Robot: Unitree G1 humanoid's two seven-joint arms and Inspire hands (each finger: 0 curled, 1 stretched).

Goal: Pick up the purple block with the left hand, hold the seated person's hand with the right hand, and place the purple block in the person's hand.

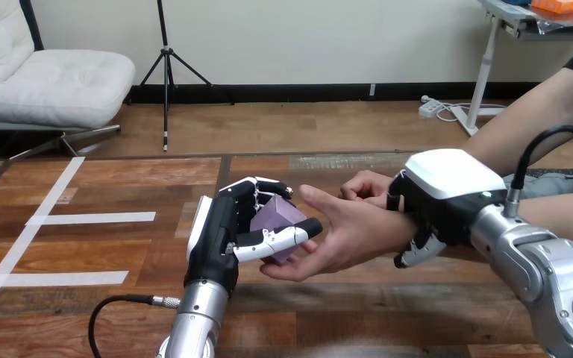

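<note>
The wooden table (pixel 119 298) spans your view, with white tape strips (pixel 93 218) on its left part. Your right arm (pixel 545 268) comes in from the lower right and your left arm (pixel 194 321) rises from the bottom edge.

The person's nearer hand (pixel 351 235) reaches in from the right, above the middle of the table. Its palm is open, its thumb is up and its fingers stretch toward your left hand. The person's farther hand (pixel 365 185) lies just behind it.

Your right hand (pixel 436 201) is clamped on the wrist of the nearer hand, with its white back on top and its fingertips (pixel 418 250) curling out beneath the wrist.

Your left hand (pixel 227 231) stands upright just left of the open palm. Its fingers curl over the top of the purple block (pixel 276 218) and its thumb lies across the front.

The block is off the table, between your left palm and the person's fingers, right against their palm side. It looks about as wide as it is tall, so you cannot pick out a long axis. It sits tilted, with one corner pointing up and to the right.
</note>
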